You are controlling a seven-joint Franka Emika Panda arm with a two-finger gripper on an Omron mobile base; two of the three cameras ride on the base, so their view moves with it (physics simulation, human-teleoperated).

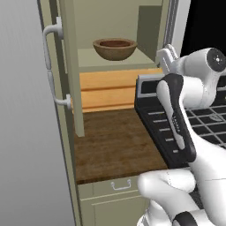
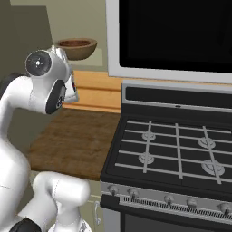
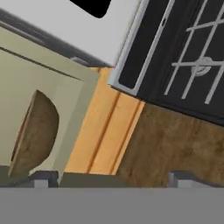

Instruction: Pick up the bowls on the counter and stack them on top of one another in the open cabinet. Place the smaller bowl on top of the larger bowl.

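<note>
Your pincer (image 3: 109,177) stands spread wide and carries nothing, raised above the dark wooden desk (image 1: 114,145) between the open cabinet (image 1: 110,57) and the stove (image 2: 176,149). Beyond and above it, on the cabinet shelf, sits a bowl (image 1: 114,48) whose tan outside and reddish-brown inside may be the smaller bowl nested in the larger; you cannot tell for certain. The desk below shows no bowl, so stacking looks finished. Next, draw the arm back, clear of the cabinet door (image 1: 66,66).
</note>
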